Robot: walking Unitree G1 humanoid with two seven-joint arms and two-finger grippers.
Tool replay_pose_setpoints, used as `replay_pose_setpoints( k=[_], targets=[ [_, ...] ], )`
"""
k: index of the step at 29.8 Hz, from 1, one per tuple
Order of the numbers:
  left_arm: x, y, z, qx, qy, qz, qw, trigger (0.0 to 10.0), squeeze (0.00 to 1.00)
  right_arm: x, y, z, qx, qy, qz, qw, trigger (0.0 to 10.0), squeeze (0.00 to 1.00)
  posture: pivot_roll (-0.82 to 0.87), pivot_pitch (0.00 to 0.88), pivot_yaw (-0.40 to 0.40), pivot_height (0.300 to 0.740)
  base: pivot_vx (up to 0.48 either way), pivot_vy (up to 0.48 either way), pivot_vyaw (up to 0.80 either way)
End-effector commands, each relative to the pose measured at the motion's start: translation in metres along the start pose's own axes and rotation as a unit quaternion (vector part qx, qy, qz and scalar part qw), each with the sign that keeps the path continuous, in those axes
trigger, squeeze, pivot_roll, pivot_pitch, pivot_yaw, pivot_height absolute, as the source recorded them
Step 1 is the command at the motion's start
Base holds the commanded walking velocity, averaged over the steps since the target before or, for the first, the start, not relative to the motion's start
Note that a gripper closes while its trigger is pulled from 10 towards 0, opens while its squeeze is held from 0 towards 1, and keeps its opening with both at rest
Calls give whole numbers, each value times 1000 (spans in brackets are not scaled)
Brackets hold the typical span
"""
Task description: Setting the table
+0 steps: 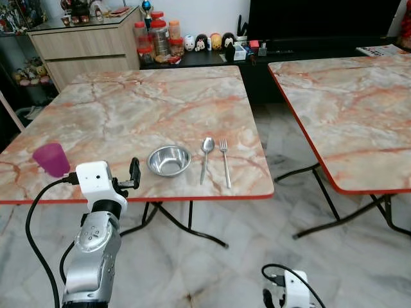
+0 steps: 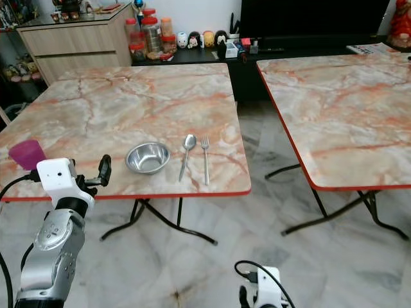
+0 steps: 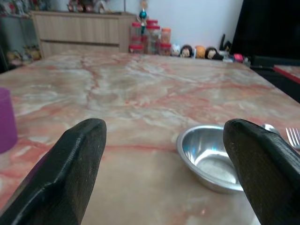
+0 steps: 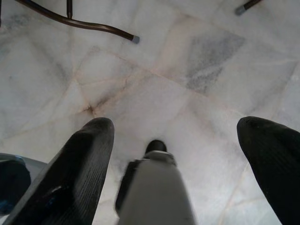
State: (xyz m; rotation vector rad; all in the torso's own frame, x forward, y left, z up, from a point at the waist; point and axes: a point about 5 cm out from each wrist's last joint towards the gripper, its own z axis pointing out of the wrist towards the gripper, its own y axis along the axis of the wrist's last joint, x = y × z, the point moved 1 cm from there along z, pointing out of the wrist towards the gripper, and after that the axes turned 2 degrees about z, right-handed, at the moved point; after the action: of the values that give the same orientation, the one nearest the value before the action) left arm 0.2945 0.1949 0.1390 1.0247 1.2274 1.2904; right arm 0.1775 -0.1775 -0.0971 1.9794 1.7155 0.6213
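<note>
A shiny bowl [image 1: 169, 160], a spoon [image 1: 205, 158] and a fork [image 1: 225, 162] sit in a row near the front edge of the counter [image 1: 141, 102]. A purple cup [image 1: 51, 159] is at the left. The left hand [image 3: 164, 173] is up by the bowl, fingers apart, holding nothing. The right hand [image 4: 176, 164] hangs low over the floor [image 4: 154, 79], fingers apart

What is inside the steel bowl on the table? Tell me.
Nothing that can be seen: the steel bowl shows a bare, shiny bottom in the left wrist view. Its near inner wall is hidden behind the rim. The spoon and fork lie beside it, outside.
</note>
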Motion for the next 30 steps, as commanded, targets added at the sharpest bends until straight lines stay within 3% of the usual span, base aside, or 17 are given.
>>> replay_pose_setpoints(
  k=[1,6,25,30],
  targets=[
    [-2,5,4,-4,0,-2,1000,10000,0,-1,0,0,-3,1,-3,1000,10000,0,65,34,40,707,337,0,0],
    [-1,5,5,-2,1,-2,1000,10000,0,-2,0,-1,-4,-4,0,1000,10000,0,69,36,39,707,345,0,779],
    [1,4,2,-4,-5,-4,1000,10000,0,0,-3,-1,2,0,2,1000,10000,0,74,41,41,707,342,0,0],
    [9,-1,2,19,0,-9,1000,10000,0,0,-4,-1,4,1,2,1000,10000,0,74,36,43,707,0,0,0]
  ],
)
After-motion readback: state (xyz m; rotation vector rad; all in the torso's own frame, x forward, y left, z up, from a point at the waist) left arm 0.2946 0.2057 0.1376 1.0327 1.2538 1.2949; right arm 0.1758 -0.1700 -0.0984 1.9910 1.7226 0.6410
